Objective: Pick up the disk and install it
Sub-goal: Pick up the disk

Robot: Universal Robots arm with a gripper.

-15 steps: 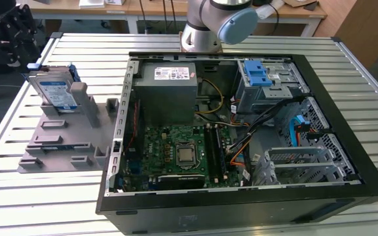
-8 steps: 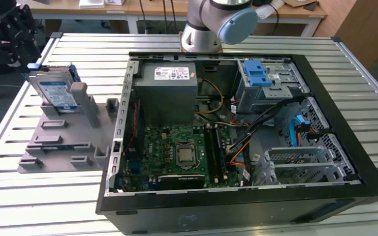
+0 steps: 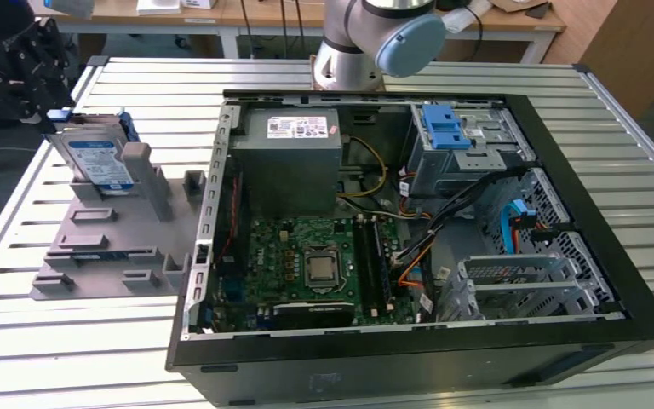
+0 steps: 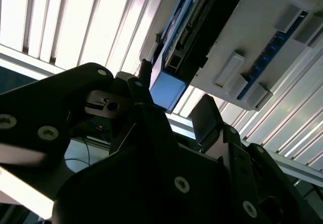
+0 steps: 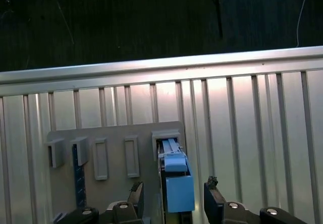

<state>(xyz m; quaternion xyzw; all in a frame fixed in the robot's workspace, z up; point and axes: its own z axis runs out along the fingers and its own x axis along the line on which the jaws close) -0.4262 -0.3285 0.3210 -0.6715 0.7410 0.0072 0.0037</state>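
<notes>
No legible text; print on disk label and power supply sticker cannot be made out

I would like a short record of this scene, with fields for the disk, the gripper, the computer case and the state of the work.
disk: the disk stands upright in a grey holder on the slatted table, to the exterior view's left of the case
gripper: the gripper is open, with one finger on each side of the disk's blue end, not clamped
computer case: the computer case lies open, its motherboard visible
drive cage: the drive cage, with blue tabs, is inside the case
work: the disk is not yet lifted or installed
</notes>
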